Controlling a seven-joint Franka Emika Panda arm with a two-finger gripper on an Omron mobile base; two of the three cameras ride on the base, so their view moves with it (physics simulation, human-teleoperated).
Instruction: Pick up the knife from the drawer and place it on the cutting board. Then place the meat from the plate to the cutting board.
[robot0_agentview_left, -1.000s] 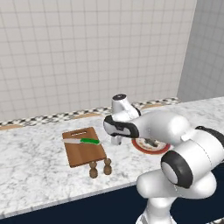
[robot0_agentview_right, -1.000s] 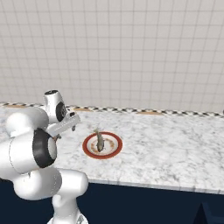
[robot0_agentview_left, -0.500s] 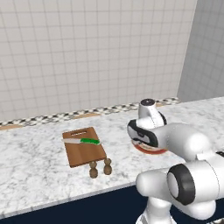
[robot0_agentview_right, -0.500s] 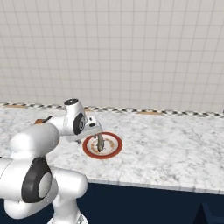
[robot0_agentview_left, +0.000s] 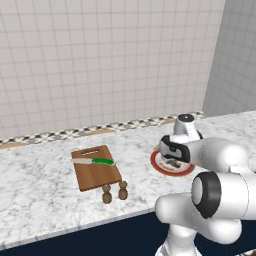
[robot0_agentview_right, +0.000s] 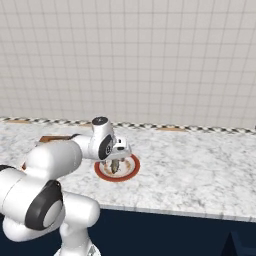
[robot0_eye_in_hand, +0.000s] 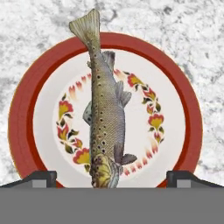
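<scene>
The knife (robot0_agentview_left: 95, 161), green-handled, lies across the reddish-brown cutting board (robot0_agentview_left: 96, 175) on the counter. To the board's right sits the red-rimmed plate (robot0_agentview_left: 156, 163) (robot0_agentview_right: 129, 172) (robot0_eye_in_hand: 26, 109). The meat (robot0_eye_in_hand: 105, 122) (robot0_agentview_right: 115, 167), a speckled whole fish, lies on it. My gripper (robot0_eye_in_hand: 109, 177) (robot0_agentview_right: 116, 161) (robot0_agentview_left: 173, 161) hangs open just above the plate, pointing down. One fingertip (robot0_eye_in_hand: 41, 177) stands on each side of the fish's head end without touching it. The drawer is only partly in view.
Two small brown shakers (robot0_agentview_left: 106, 195) (robot0_agentview_left: 122, 189) stand at the board's near edge. The marble counter (robot0_agentview_right: 200, 170) stretches right of the plate, with the tiled wall (robot0_agentview_left: 100, 65) behind and the counter's front edge (robot0_agentview_left: 75, 225) close below the shakers.
The arm has swung right, from beside the cutting board to over the plate. The knife stays on the board, and the jaws have stayed open.
</scene>
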